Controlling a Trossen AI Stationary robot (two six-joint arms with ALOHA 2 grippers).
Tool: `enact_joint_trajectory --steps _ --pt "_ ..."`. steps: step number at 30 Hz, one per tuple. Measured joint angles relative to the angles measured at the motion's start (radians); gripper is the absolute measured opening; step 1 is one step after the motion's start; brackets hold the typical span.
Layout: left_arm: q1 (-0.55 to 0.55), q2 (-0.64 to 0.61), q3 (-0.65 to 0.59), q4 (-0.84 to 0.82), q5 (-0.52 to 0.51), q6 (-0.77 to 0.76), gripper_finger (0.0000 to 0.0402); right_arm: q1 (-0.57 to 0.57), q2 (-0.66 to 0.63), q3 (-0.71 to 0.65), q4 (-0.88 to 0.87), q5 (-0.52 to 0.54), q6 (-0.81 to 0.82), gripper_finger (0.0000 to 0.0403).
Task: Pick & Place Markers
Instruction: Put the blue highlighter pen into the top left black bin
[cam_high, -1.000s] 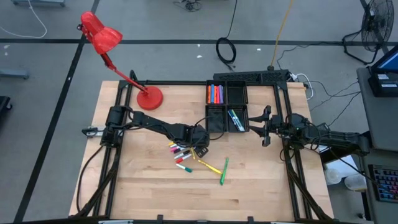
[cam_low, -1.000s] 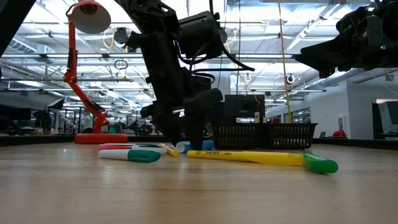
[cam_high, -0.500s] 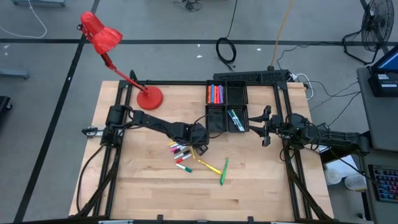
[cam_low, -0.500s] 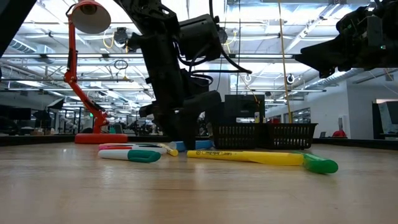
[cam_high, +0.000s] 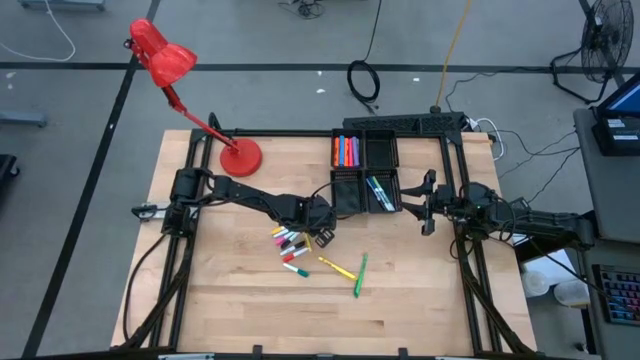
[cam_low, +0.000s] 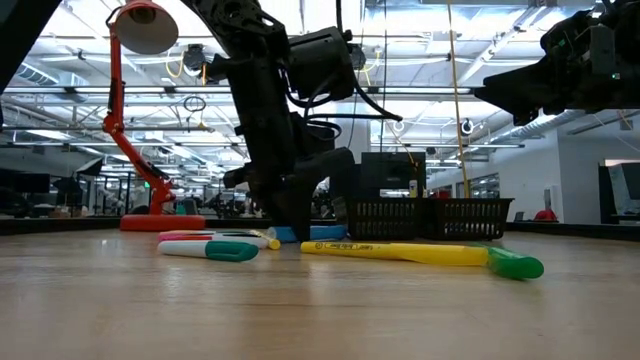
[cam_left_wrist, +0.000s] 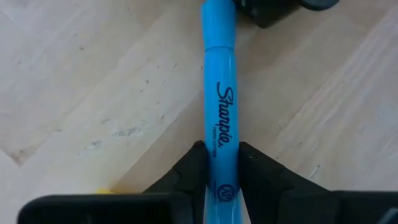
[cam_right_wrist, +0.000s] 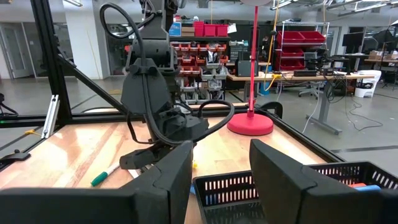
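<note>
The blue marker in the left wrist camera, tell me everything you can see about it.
The blue marker is a light blue, smooth plastic-looking stick with black Sharpie script printed along its barrel and a seam where the cap meets the body. It lies flat on the pale wooden table. The left end effector has its two dark fingers pressed against both sides of the barrel. The marker's far end reaches a dark object at the picture's edge.

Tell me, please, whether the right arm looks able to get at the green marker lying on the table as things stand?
Probably yes: the green marker lies right by the end of the yellow one, apart from the pile, and the right claw holds nothing. The left claw is busy elsewhere.
</note>
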Motion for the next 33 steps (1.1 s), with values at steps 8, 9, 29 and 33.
enact_joint_trajectory --steps 8,9,29,33 --pt "0.003 -0.06 -0.002 -0.031 -0.076 0.01 0.0067 0.0 0.0 0.0 0.0 0.0 0.0 0.0146" --pt "0.002 -0.067 -0.002 -0.049 -0.09 0.009 0.0067 0.0 0.0 0.0 0.0 0.0 0.0 0.0146" --pt "0.003 -0.14 0.001 -0.091 -0.216 0.027 0.0078 0.0 0.0 0.0 0.0 0.0 0.0 0.0146" --pt "0.006 -0.207 0.001 -0.036 -0.25 0.062 0.0077 0.0 0.0 0.0 0.0 0.0 0.0 0.0146"
